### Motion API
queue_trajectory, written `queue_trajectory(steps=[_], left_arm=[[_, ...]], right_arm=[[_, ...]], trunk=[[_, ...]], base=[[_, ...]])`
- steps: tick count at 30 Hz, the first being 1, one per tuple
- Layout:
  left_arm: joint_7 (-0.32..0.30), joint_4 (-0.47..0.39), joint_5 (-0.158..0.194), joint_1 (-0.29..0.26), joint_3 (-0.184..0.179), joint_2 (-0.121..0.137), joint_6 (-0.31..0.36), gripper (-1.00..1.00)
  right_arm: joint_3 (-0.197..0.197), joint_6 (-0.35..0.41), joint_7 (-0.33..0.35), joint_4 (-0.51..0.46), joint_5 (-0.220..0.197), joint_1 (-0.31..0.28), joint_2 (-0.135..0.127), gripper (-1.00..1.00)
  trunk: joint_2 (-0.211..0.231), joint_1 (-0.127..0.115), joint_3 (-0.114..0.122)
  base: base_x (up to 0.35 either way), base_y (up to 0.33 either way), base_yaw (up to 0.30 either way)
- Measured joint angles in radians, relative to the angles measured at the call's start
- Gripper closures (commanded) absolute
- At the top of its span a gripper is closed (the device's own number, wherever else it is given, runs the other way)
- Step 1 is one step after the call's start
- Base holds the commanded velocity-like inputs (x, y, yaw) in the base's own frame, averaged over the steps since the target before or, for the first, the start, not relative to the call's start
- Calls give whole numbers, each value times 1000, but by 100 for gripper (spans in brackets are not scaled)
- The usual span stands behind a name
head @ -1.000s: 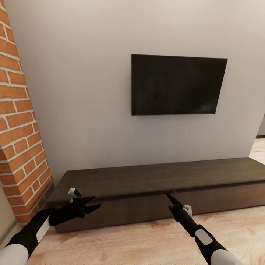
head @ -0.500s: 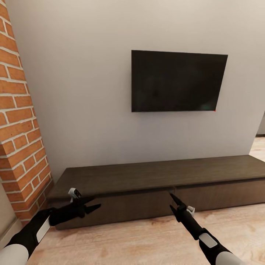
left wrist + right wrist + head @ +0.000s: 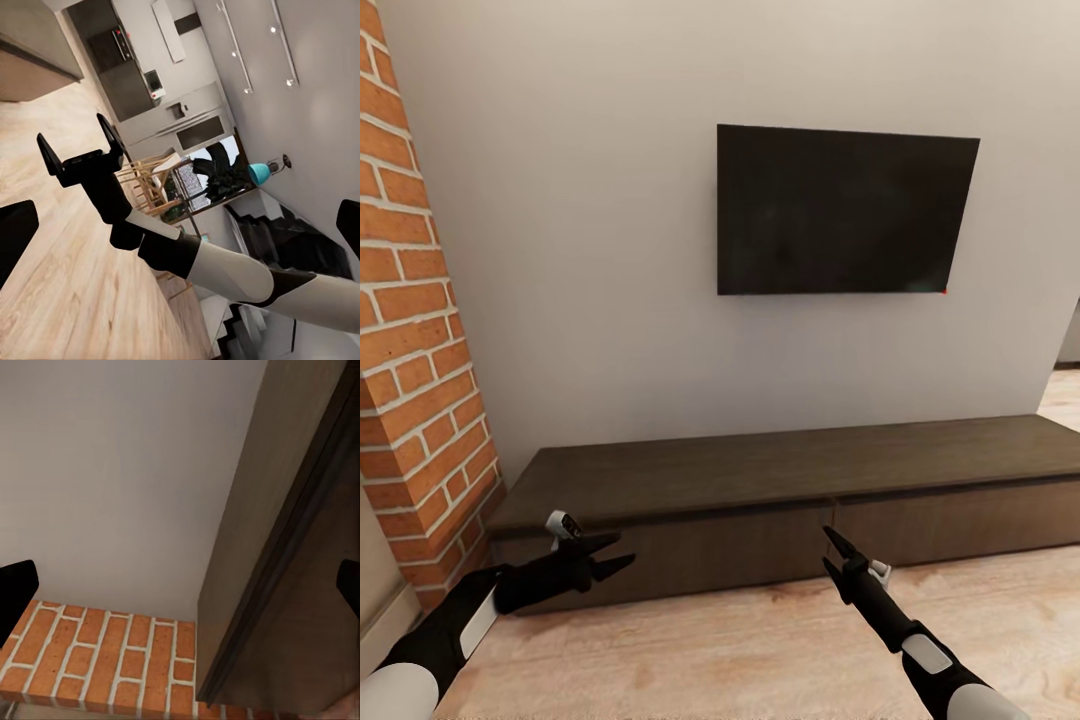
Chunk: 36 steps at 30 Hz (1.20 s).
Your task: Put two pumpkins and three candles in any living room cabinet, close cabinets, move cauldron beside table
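The cabinet [image 3: 780, 468] is a long, low dark-brown unit against the grey wall, with both handle-less drawer fronts flush and shut. The right wrist view looks along its top and front edge [image 3: 300, 547]. My left gripper [image 3: 615, 553] hovers open and empty in front of the cabinet's left drawer. My right gripper [image 3: 830, 545] is held just before the seam between the two drawers, a little off the wood; the left wrist view shows this gripper [image 3: 79, 146] with its fingers spread and nothing between them. Pumpkins, candles and cauldron are out of view.
A black TV [image 3: 845, 210] hangs on the wall above the cabinet. A red brick wall [image 3: 410, 350] juts out at the left, close to the cabinet's end. Pale wood floor [image 3: 740, 650] runs in front. Behind, the left wrist view shows wooden chairs [image 3: 154, 180] and stairs.
The whole picture has shifted: the camera has tilted down slightly, so the cabinet and TV sit higher. The right gripper is still just before the drawer seam. The left gripper holds its pose.
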Motion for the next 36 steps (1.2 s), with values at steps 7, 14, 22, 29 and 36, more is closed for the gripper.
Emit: queue_trajectory(steps=[7, 14, 22, 29, 36], left_arm=[[0, 0, 0, 0, 0, 0, 0, -100], [0, 0, 0, 0, 0, 1, 0, -100], [0, 0, 0, 0, 0, 1, 0, -100], [0, -6, 0, 0, 0, 1, 0, -100], [-1, -210, 4, 27, 1, 9, 20, -100]], right_arm=[[0, -8, -5, 1, -2, 0, -1, -100], [-1, -9, -6, 1, -3, 0, -1, -100], [-1, -9, -6, 1, -4, 0, -1, -100], [-2, -9, -7, 2, -4, 0, -1, -100], [-2, -10, -12, 3, -3, 0, -1, -100]], trunk=[[-49, 27, -22], [-98, 54, -44], [-154, 84, -69], [-169, 94, -95], [-170, 95, -98]], base=[[0, 0, 0], [0, 0, 0], [0, 0, 0], [0, 0, 0], [0, 0, 0]])
